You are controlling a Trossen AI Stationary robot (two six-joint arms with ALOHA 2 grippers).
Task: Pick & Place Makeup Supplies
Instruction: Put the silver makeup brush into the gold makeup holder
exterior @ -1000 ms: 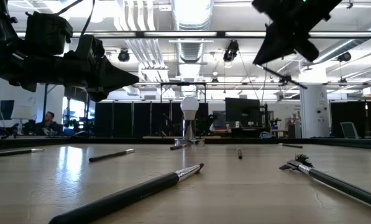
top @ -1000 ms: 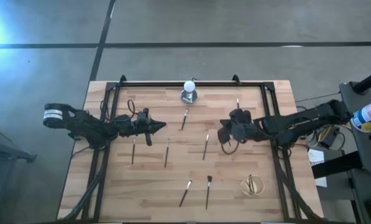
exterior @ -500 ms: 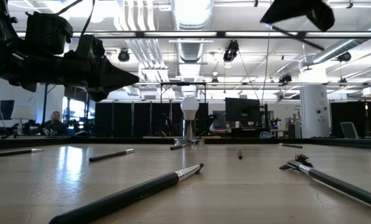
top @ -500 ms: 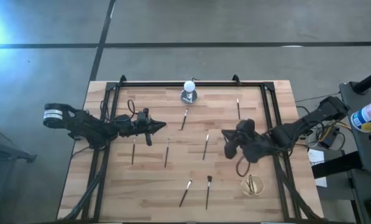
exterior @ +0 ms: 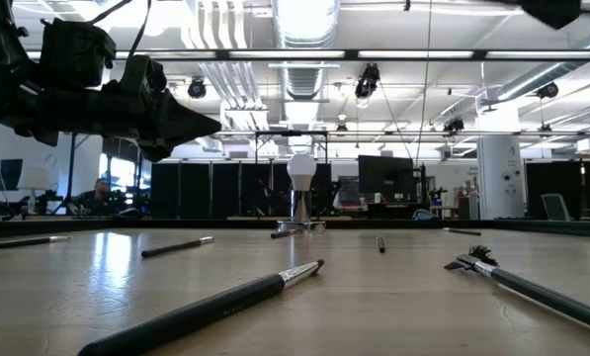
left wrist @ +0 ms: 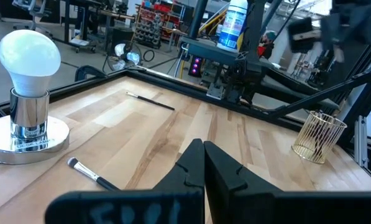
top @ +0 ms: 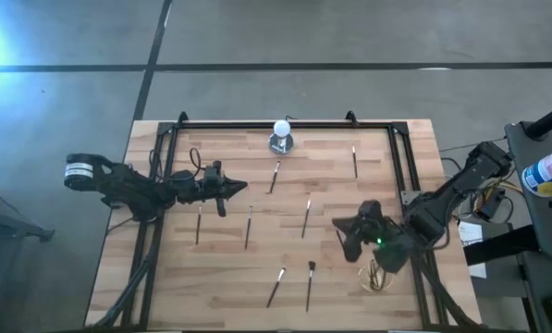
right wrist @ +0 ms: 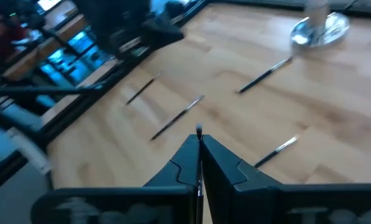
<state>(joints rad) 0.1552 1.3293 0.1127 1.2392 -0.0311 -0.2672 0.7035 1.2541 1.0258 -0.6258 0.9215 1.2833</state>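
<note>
Looking straight down, the right gripper (top: 349, 248) hung over the worktop (top: 229, 268) near the front right corner, just beside a gold wire cup (top: 376, 276). The left gripper (top: 241, 188) waited over the left half. Loose brushes lay well apart: one (top: 275, 176) below the white bulb (top: 281, 129), one (top: 353, 160) at the far right, three (top: 248, 227) across the middle and two (top: 309, 283) near the front edge.

At worktop level, the right arm was almost out of view at the top; the left gripper (exterior: 201, 124) pointed across the scene with its jaws together. Brushes (exterior: 201, 311) lay flat in the foreground.

From the left wrist, those jaws were shut on nothing, aimed past a brush (left wrist: 92, 177) lying near the bulb (left wrist: 28, 59) toward the cup (left wrist: 319, 137), which appeared to hold some thin items already.

From the right wrist, the jaws were clamped on a brush (right wrist: 199, 134), its tip poking out past them and its handle showing on the other side, high above the loose ones (right wrist: 176, 118).

The likely trouble lay in the drop. The cup's mouth looked narrow and the cup light, so a slightly off-line descent could have caught the brush on the rim and tipped the cup or spilled what was in it. Held so near one end, the brush could also have swung or slipped, and a release too high might have bounced it back onto the worktop.
</note>
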